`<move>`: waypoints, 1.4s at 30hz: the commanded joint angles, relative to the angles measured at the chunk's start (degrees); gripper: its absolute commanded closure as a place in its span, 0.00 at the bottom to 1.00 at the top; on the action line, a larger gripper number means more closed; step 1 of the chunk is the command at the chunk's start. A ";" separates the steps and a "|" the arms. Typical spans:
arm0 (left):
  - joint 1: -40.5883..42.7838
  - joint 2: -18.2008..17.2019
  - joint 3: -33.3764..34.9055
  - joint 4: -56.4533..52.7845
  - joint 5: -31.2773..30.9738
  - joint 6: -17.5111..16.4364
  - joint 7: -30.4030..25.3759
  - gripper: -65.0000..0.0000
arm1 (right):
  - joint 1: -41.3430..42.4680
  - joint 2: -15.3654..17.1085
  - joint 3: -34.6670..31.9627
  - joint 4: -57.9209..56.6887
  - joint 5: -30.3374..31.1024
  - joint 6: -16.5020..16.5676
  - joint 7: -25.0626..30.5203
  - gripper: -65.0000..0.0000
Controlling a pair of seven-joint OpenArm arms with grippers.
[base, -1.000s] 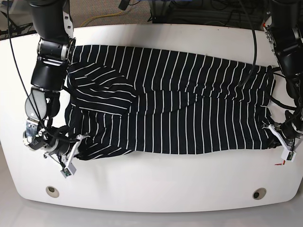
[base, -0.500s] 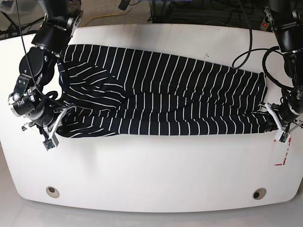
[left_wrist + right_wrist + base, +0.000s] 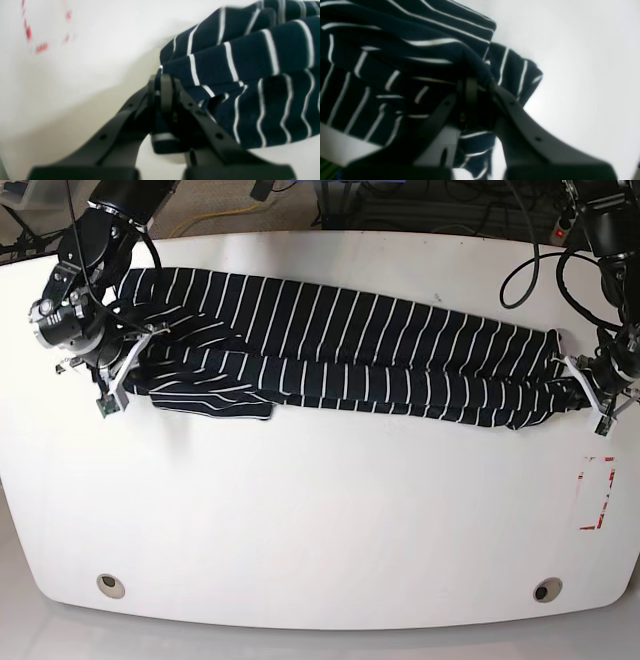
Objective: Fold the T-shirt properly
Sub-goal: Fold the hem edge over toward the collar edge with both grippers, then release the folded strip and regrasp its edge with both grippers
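No writing is legible. The dark navy, white-striped cloth T-shirt (image 3: 340, 355) stretches across the white table's (image 3: 320, 520) far half, its ends clamped by the left gripper (image 3: 162, 82) and right gripper (image 3: 472, 87).

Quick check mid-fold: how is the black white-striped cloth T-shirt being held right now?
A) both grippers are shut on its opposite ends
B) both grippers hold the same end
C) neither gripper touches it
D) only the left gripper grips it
A: the left gripper and the right gripper each pinch cloth of the black white-striped T-shirt, at opposite ends of the stretched shirt.
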 commanded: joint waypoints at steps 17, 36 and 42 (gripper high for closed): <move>5.31 -2.67 -0.09 2.09 0.01 0.34 -0.76 0.97 | -13.22 0.88 2.06 1.05 14.39 -0.10 0.88 0.43; 1.27 -2.67 -2.81 13.25 -12.03 0.34 8.12 0.37 | -6.62 5.10 13.13 -7.48 41.46 -0.10 -2.72 0.35; -1.99 -0.12 1.67 7.36 -9.04 0.34 9.08 0.37 | 3.75 5.45 8.65 -20.14 33.73 -0.10 -2.28 0.35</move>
